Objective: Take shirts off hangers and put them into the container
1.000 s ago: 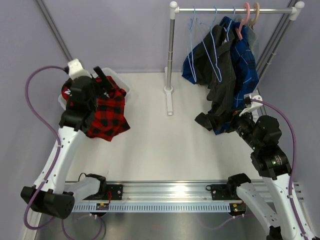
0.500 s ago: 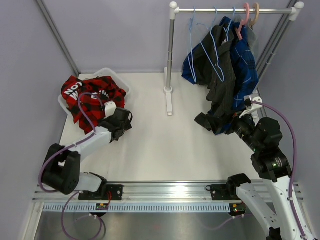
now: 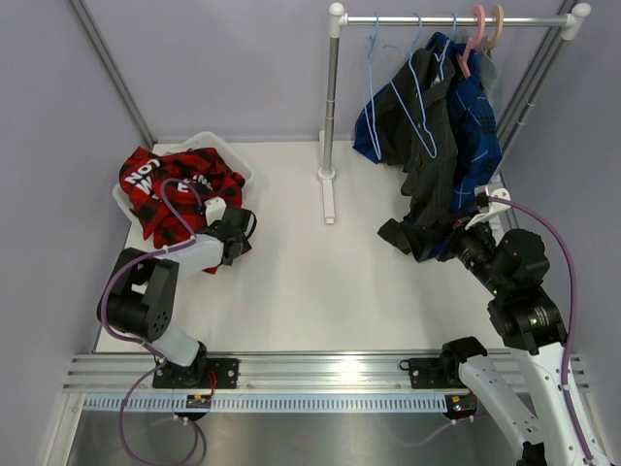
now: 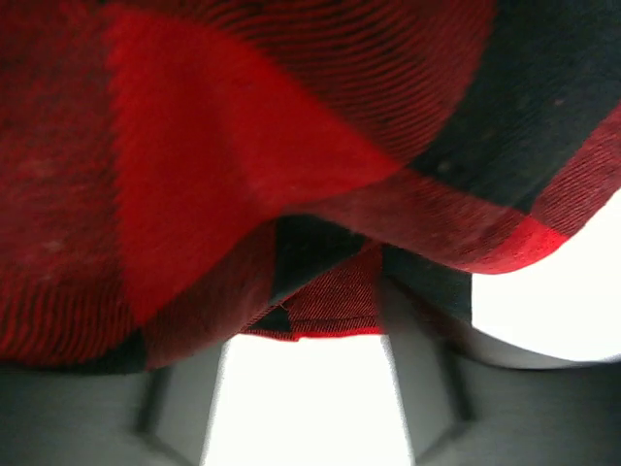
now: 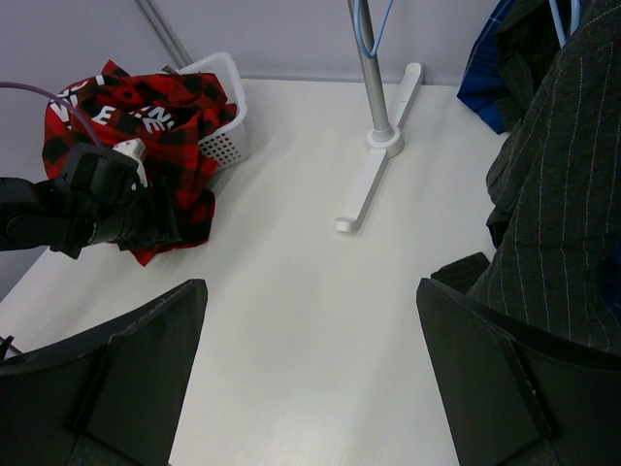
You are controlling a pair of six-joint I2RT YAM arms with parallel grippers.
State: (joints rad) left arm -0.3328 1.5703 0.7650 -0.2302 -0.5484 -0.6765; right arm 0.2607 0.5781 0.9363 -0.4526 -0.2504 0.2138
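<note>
The red-and-black check shirt [image 3: 179, 184] with white lettering lies heaped in the white slotted container [image 3: 231, 155], its lower part spilling over the rim onto the table. My left gripper [image 3: 239, 233] sits low at that spilled hem. In the left wrist view the cloth [image 4: 243, 165] drapes over the fingertips of the left gripper [image 4: 309, 340], and the jaws stand apart. The dark grey shirt [image 3: 432, 155] and blue plaid shirt [image 3: 480, 126] hang on light-blue hangers [image 3: 419, 87]. My right gripper [image 5: 310, 320] is open and empty beside the grey shirt [image 5: 558, 194].
A white rail stand [image 3: 330, 175] holds the clothes, with bare light-blue hangers [image 3: 374, 68], a pink one [image 3: 475, 39] and a beige one [image 3: 497, 27]. Its foot [image 5: 374, 180] lies across the table's middle. Grey walls close in on the left and back.
My left arm dropped from above the container and folded back, leaving the red shirt in it. Its gripper is now at the shirt's hem, jaws narrower. The right arm has not moved.
</note>
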